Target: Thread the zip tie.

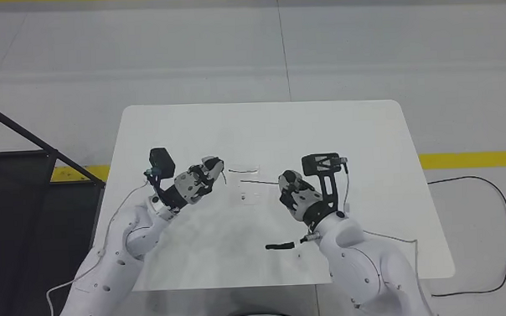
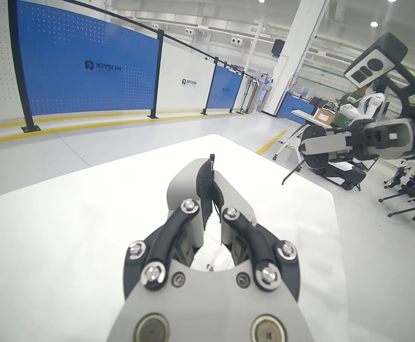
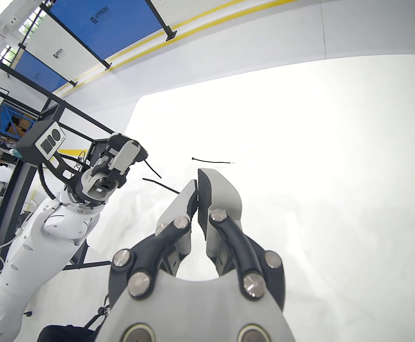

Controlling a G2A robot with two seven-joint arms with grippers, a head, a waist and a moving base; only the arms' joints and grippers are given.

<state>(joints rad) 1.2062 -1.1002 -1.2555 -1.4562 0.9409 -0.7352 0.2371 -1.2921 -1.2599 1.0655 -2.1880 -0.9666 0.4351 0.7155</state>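
My left pincer [image 2: 212, 171] is pressed together on the zip tie [image 2: 214, 200], with the head end [image 2: 212, 158] poking out just past its tips. My right pincer [image 3: 197, 179] is also pressed together. It pinches a black strap whose tail [image 3: 160, 185] sticks out sideways from its tips toward the left pincer. Both pincers hang above the desk [image 1: 361, 137]. I cannot tell whether head and tail belong to one tie looped below my pincers or to two ties. The tail tip and the head are near each other but apart, and nothing is threaded yet. I judge the step in hand to be lining the tip up with the slot in the head.

To do that well, I think one pincer should be the fixed one, probably the left, with the right alone bringing the tail to it. The tail's free length looks long and thin, so it will likely bend if it strikes the head's rim. I should approach slowly, straight along the slot's axis. The slot is too small to see here, so its facing is a guess, and a small wrist roll may be needed. Both pinches need to be firm so that neither end twists. A spare tie [image 3: 210, 160] lies on the desk just beyond my right pincer's tips, and I should pass above it.
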